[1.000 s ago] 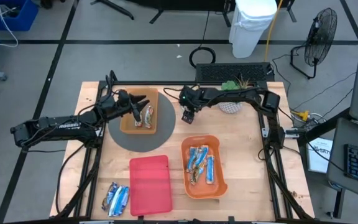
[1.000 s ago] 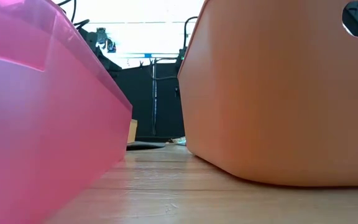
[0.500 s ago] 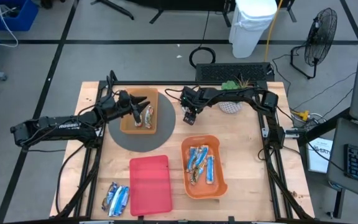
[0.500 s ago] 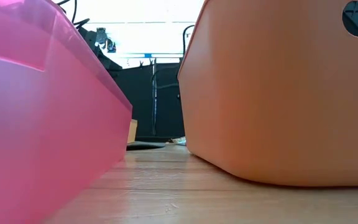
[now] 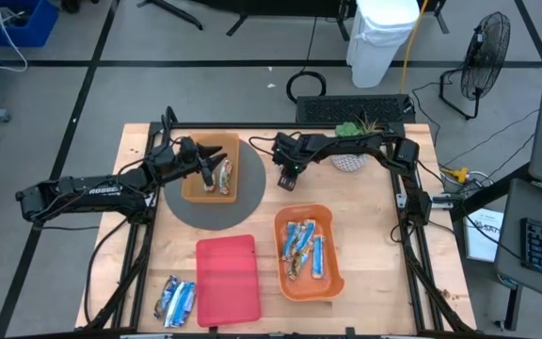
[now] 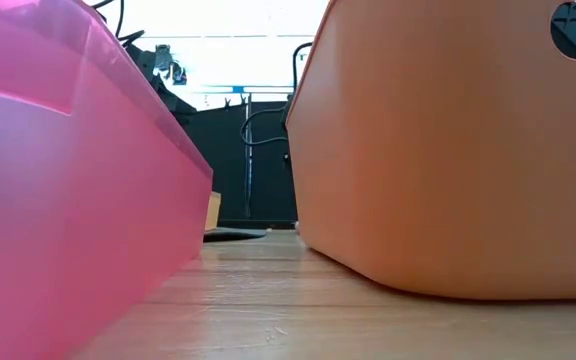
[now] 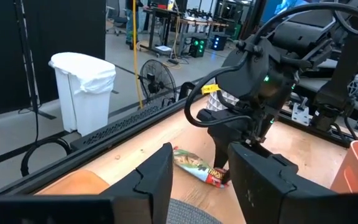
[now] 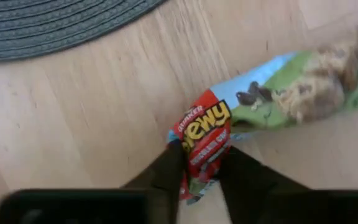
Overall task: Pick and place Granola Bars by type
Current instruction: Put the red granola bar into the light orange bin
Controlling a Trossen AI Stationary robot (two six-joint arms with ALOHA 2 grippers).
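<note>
Granola bar (image 8: 241, 118), lying on the wooden table (image 5: 374, 202) beside the round grey mat (image 5: 205, 202), we see with the right gripper closing around its red end, while the left gripper (image 7: 197, 180) hovers open over the small orange tray (image 5: 196, 184).

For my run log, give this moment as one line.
right gripper: fingers closing on granola bar on table | left gripper: open over tan tray

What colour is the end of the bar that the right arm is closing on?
Red with yellow lettering, clearest in the right wrist view.
</note>
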